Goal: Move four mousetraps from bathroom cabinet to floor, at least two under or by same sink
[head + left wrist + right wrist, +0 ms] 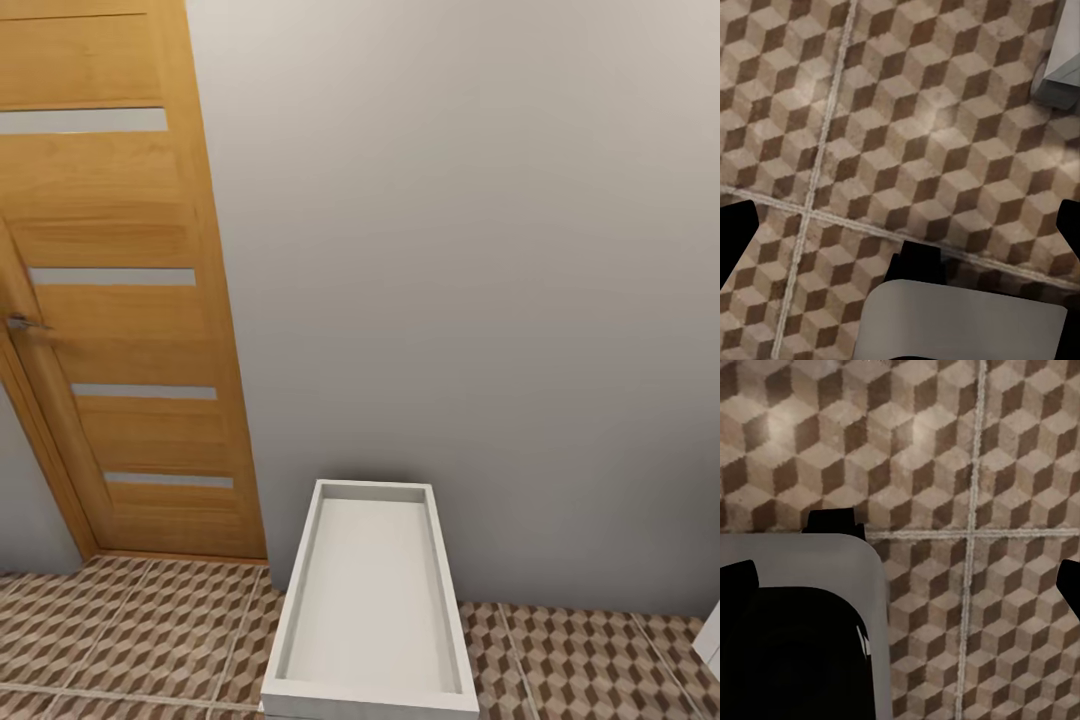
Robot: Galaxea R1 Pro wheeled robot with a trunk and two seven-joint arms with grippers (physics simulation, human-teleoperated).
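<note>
The robot seems in transit, facing a grey wall (450, 250) with the oak door (120, 300) at ten o'clock and a white box unit (370, 600) at six; both grippers look spread and empty above the bathroom floor (907, 112), so next it must find the cabinet.

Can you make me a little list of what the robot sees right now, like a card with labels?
Place: room with a plain pale grey wall
Floor: square tiles with brown, beige and white cube pattern, pale grout lines
Door: oak door with pale glass strips, closed, metal handle
Furniture: small white open-topped box unit, standing against the wall, nothing inside
Left gripper: dark fingers wide apart above the floor
Right gripper: dark fingers wide apart above the floor
</note>
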